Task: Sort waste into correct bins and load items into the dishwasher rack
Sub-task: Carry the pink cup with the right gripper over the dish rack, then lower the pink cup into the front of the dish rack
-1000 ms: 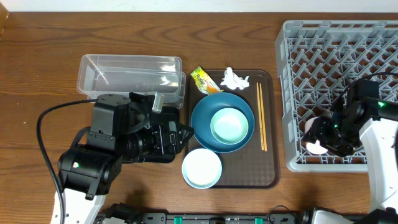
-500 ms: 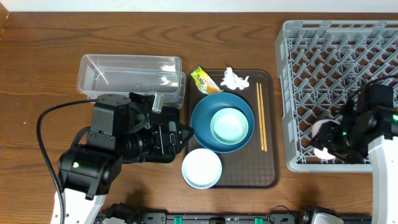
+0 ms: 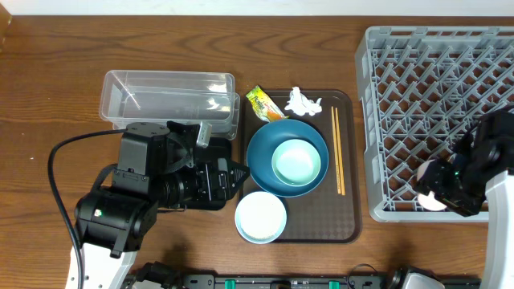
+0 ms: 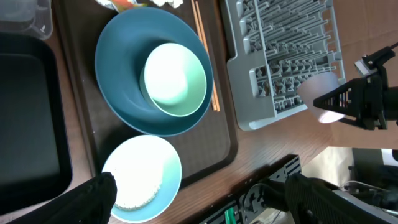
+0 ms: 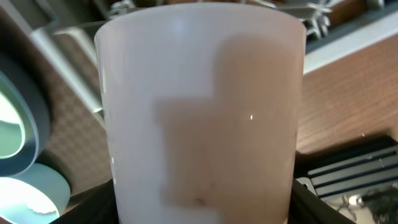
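Observation:
My right gripper [image 3: 440, 189] is shut on the small pink cup [image 3: 426, 193] and holds it over the front left part of the grey dishwasher rack [image 3: 401, 64]. The cup [image 5: 199, 106] fills the right wrist view. My left gripper [image 3: 238, 172] is open and empty beside the dark-blue bowl-plate [image 3: 265, 156], which holds the mint bowl [image 3: 295, 162]. The white bowl [image 3: 260, 217] holds rice grains [image 4: 134, 193]. The chopsticks [image 3: 338, 160], tissue [image 3: 302, 102] and snack wrapper [image 3: 262, 101] lie near it. The clear tub [image 3: 169, 96] stands at the back left. The black tray [image 4: 25, 106] is mostly hidden under my left arm.
The bowls, chopsticks and tissue sit on a brown serving tray [image 3: 349, 217] in the middle. The rack [image 4: 280, 56] fills the right side of the table up to its edge. Bare wood lies along the back and far left.
My right gripper has carried the pink cup to the right along the rack's front edge. The left arm has not moved.

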`<state>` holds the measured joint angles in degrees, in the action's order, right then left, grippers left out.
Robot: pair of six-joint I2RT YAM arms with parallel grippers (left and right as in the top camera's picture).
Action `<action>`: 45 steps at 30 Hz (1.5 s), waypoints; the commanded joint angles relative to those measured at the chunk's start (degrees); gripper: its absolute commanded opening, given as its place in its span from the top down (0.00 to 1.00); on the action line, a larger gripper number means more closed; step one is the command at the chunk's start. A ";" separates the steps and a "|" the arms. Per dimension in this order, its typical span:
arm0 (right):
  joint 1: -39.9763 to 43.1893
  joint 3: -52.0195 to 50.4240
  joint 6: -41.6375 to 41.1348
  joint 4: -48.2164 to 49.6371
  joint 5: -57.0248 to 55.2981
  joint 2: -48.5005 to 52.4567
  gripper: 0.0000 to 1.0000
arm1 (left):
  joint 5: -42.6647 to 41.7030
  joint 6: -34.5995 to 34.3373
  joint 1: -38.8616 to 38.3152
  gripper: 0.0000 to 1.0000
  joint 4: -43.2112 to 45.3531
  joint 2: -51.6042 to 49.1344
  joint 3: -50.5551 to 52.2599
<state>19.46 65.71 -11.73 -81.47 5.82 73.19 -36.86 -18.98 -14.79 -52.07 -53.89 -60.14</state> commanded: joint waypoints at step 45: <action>-3.93 -5.35 -7.10 2.14 0.00 7.56 0.99 | 2.45 1.40 -0.02 0.11 -1.64 0.04 -0.85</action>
<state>15.25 65.98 -13.26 -81.84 10.87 80.88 -35.68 -18.98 -14.79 -53.39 -53.89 -60.14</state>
